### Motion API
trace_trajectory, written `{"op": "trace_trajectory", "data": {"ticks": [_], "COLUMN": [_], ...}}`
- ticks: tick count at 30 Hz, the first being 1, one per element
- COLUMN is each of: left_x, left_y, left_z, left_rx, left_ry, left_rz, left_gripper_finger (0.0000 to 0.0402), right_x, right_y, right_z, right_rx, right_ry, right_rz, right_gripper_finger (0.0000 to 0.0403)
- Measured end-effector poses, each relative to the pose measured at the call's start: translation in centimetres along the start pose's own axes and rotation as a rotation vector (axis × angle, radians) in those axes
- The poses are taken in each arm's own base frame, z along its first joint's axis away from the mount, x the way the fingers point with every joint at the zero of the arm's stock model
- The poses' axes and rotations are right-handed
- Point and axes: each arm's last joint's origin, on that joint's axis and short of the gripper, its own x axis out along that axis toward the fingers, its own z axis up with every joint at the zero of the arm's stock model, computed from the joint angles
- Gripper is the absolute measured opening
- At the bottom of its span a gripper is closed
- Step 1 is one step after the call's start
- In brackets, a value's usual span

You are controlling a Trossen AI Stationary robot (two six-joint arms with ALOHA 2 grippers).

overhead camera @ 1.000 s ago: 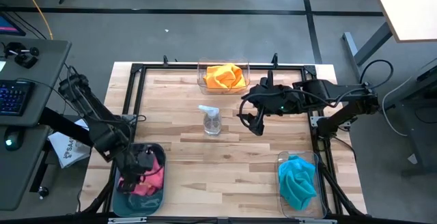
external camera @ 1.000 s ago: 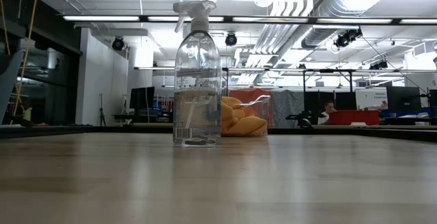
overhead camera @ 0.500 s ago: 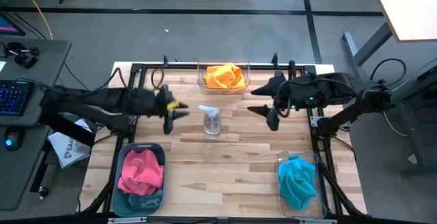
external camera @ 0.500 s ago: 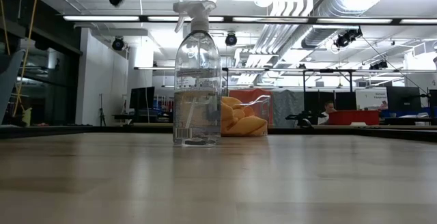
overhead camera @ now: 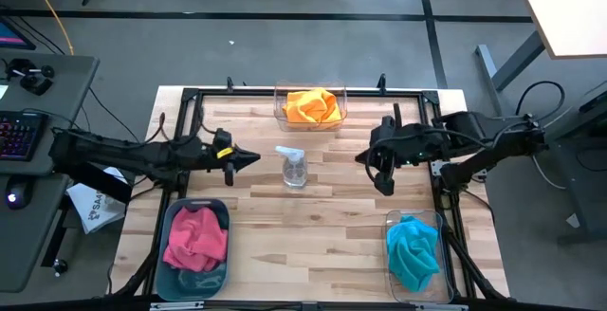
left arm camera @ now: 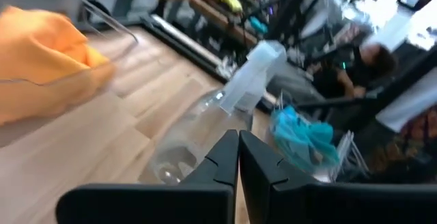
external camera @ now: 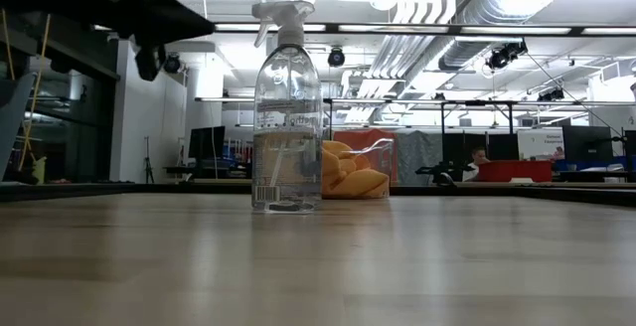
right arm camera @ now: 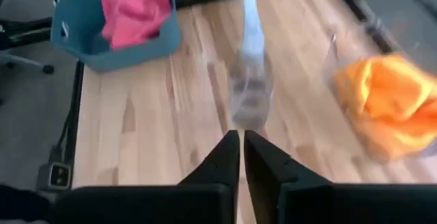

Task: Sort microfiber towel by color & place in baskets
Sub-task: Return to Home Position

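Left pincer (overhead camera: 248, 157) & right pincer (overhead camera: 383, 184) flanked the spray bottle (overhead camera: 294, 167), both pressed together, empty. Pink towel (overhead camera: 196, 238) looked soft, v. light; pinch a raised fold.

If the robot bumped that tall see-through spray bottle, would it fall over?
Probably, if bumped high: the spray bottle stands tall on a narrow base. The liquid in its lower part likely steadies it against a low nudge.
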Motion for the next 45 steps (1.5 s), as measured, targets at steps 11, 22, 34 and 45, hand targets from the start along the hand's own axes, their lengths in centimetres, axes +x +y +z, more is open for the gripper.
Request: {"op": "trace_trajectory", "data": {"ticks": [11, 22, 34, 45], "left_x": [-2.3, -3.0, -3.0, -3.0], "left_y": [2.7, 4.3, 4.4, 4.4], "left_z": [-4.0, -6.1, -6.2, -6.2], "left_rx": [-0.034, -0.13, -0.141, -0.14], "left_ry": [-0.05, -0.09, -0.072, -0.071], "left_rz": [0.051, 0.001, -0.004, -0.004], "left_gripper_finger": [0.0, 0.0, 0.0, 0.0], "right_x": [-1.2, -1.1, 5.2, 7.6], "right_y": [-2.5, -4.5, -5.4, -9.0], "right_z": [-5.5, -11.0, -17.8, -20.5], "right_rx": [0.245, 0.355, 0.365, 0.351], "right_ry": [-0.071, -0.152, -0.315, -0.52], "right_rz": [0.066, 0.12, 0.32, 0.36], "right_gripper_finger": [0.0004, 0.0001, 0.0, 0.0]}}
